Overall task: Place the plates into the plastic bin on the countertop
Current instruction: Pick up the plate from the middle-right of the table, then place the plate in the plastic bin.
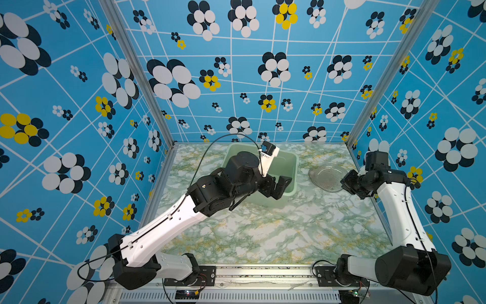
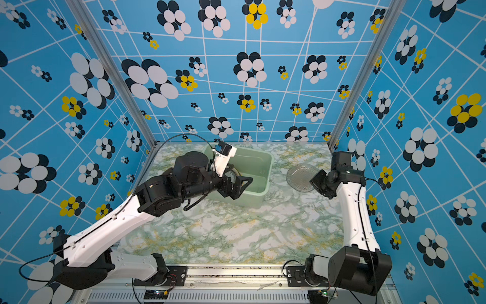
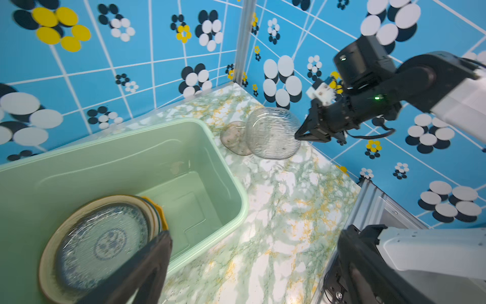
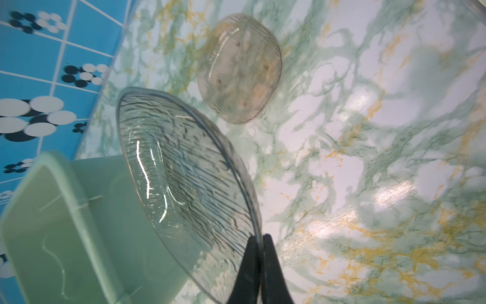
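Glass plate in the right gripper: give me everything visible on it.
The clear glass plate is round, shallow and transparent, with a rippled, wavy texture. It is tilted steeply on edge, outside the plastic bin and beside it, over the countertop. The right gripper is shut on its rim. Whether its lower edge touches the countertop is unclear.

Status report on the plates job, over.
Left gripper open over the stacked plates in the plastic bin. Right gripper shut on glass plate, tilted, outside the bin. Left arm overhangs the bin.
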Motion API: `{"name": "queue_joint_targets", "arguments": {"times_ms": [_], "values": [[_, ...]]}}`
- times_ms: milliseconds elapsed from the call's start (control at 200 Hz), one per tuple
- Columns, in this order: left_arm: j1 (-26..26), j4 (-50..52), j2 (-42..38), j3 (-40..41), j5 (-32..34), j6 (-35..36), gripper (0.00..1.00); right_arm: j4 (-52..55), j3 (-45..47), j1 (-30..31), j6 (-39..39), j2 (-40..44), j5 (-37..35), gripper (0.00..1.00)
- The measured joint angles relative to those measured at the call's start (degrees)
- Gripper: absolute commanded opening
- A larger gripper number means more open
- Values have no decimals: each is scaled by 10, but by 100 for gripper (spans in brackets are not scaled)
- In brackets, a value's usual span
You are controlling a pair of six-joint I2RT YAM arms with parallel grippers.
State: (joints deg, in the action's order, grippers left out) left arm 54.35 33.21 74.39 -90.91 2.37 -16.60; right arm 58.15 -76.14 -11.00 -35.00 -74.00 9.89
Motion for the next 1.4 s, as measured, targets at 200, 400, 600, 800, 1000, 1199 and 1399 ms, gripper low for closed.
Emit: {"name": "queue_joint_targets", "arguments": {"times_ms": [200,400,600,800,1000,1199,1399], "values": [[-117,8,-41,53,-18,-32,99,45,-140,86,-34,-25,-7,0],[-229,25,-36,84,-57,-79,99,49,-257,210,-73,-96,-26,0],[-300,24,-38,114,-86,-118,99,50,-355,321,-94,-205,-38,0],[-348,10,-57,151,-112,-141,99,15,-382,403,-120,-311,-32,0],[-354,-14,-66,167,-129,-152,99,-13,-426,446,-137,-424,-19,0],[-355,-38,-59,170,-138,-156,99,-29,-439,463,-144,-476,-16,0],[-356,-46,-44,170,-144,-156,99,-45,-437,462,-152,-494,-11,0]]}}
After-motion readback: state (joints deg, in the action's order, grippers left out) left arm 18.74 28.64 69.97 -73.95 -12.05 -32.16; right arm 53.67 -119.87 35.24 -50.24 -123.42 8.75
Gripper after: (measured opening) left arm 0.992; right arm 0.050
